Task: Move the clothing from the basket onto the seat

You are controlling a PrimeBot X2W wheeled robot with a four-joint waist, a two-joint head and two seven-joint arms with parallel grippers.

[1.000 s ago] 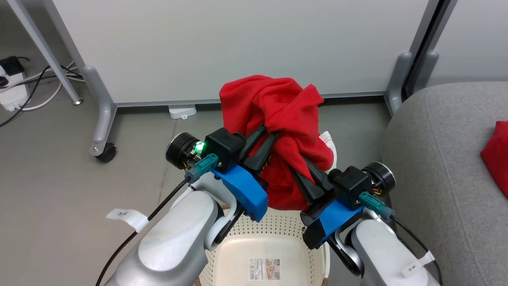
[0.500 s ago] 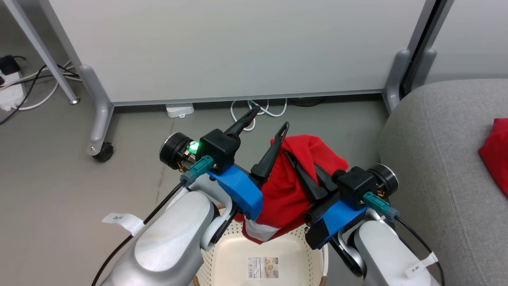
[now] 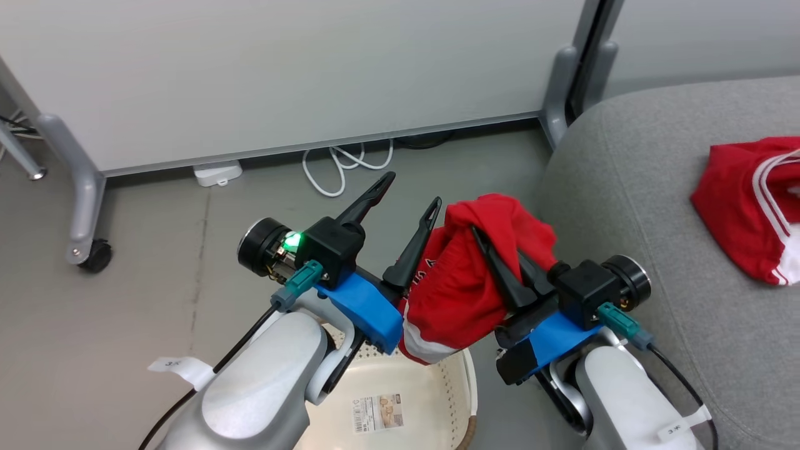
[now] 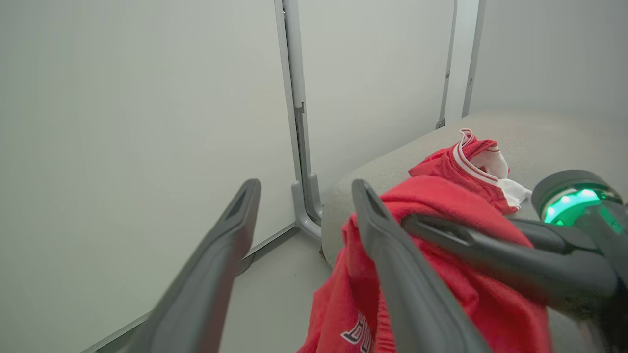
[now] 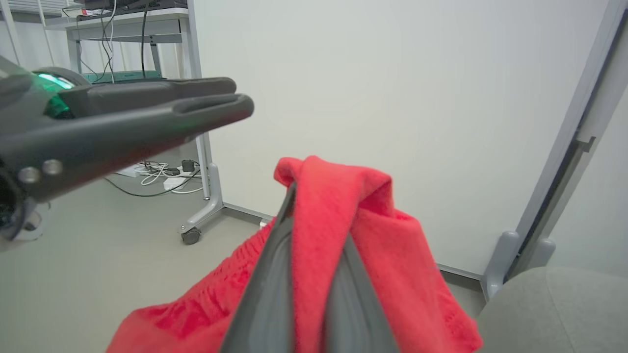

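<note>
The whole head view has swung toward the seat since a second ago, so the camera has turned. The partition (image 3: 281, 75) and the coiled white cable (image 3: 340, 165) on the floor (image 3: 156, 269) only look shifted.

The left tool (image 3: 411, 190) (image 4: 306, 185) has changed. A second ago it was clamped in the bunched cloth; now its two fingers stand wide apart with nothing between them, pointing up and away over the floor. Its right finger lies just beside the red garment (image 3: 462, 287) (image 4: 353, 294) (image 5: 353, 206), and I cannot tell whether it touches.

That garment was held up in a high bundle by both tools. It has since dropped and now hangs from one side only, with white lettering showing on its left face. Its white-trimmed hem sags over the far right rim of the basket (image 3: 437, 375). The basket sits on the floor, and its label (image 3: 378, 411) is visible on the bare bottom.

The right tool (image 3: 484, 240) (image 5: 314, 206) has not changed. Its fingers are pressed together on a fold of the red garment, which drapes over both sides of them.

To the right is the seat (image 3: 625, 206) (image 4: 539, 132) (image 5: 554, 304), its left edge near the right tool. The second red garment (image 3: 744, 200) (image 4: 471, 157), with white stripes, lies on top of the seat, well in from that edge.
</note>
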